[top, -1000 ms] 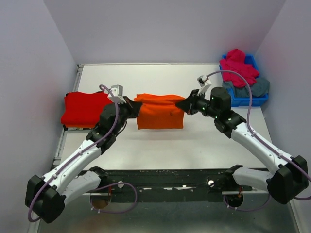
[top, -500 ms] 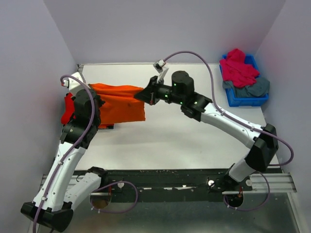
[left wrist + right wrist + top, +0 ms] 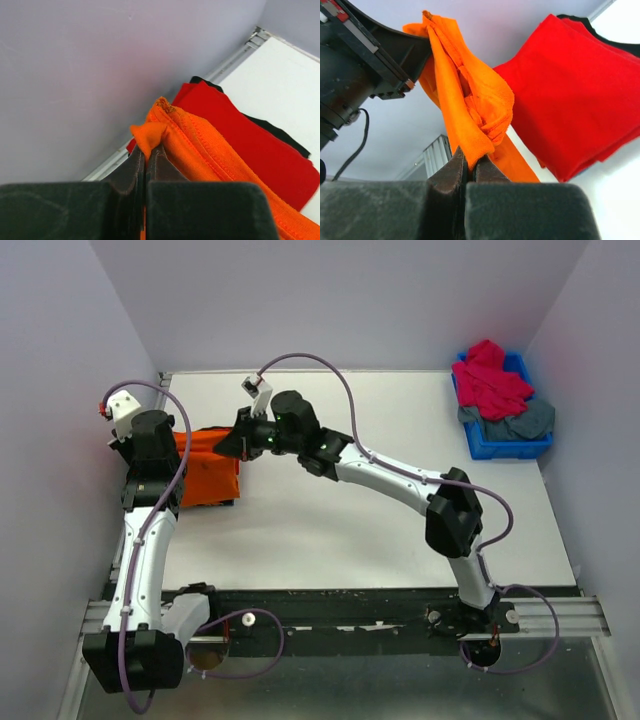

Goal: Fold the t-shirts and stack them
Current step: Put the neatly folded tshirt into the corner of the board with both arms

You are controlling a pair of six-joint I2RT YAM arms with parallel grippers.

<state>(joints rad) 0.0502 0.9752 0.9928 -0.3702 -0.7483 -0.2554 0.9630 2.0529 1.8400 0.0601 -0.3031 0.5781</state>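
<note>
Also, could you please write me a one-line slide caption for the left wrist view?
Left hand pinching a corner of the orange t-shirt over the folded red t-shirt, beside the wall.

1. Desk (image 3: 340, 530) is lying open centre and near.
2. Right arm (image 3: 385, 472) is stretching diagonally across it.
3. Orange t-shirt (image 3: 205, 472) is hanging between left gripper (image 3: 145, 150) and right gripper (image 3: 470, 165), seemingly crowding the wall (image 3: 75, 75).
4. Blue bin (image 3: 510, 448) is filling the far-right corner.

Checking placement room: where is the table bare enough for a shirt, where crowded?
Bare: the table between the right arm and the blue bin, and the near stretch between that arm and the left arm. Crowded: far left corner, where the left gripper and right gripper pinch the orange shirt over the red shirt.
</note>
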